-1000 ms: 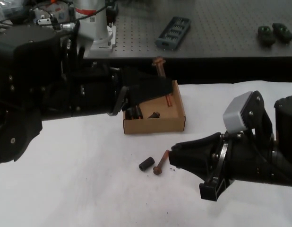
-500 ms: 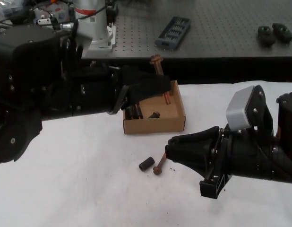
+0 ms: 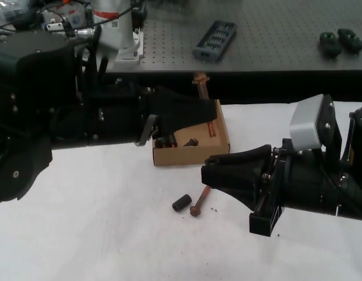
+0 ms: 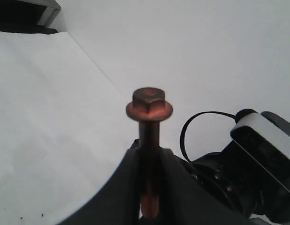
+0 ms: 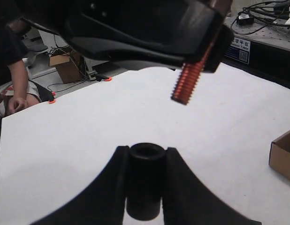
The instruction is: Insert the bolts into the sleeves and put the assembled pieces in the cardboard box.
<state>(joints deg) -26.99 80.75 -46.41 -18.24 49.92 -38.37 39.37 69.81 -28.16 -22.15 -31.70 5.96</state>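
High view: loose bolt [image 3: 199, 202], loose sleeve [image 3: 181, 202]; left claw [image 4: 148, 157] around second bolt [image 4: 148, 105], right claw [image 5: 145, 154] around second sleeve [image 5: 145, 185].

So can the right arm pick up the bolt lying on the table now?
Probably not yet. The right gripper is shut on a black sleeve, so it is full. The bolt lies in the open on the table close by, so nothing else blocks the way.

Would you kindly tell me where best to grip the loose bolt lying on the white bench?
Probably mid-shank on the loose bolt, coming from straight above. It lies flat with its head at the nearer end, and the loose sleeve lies apart beside it.
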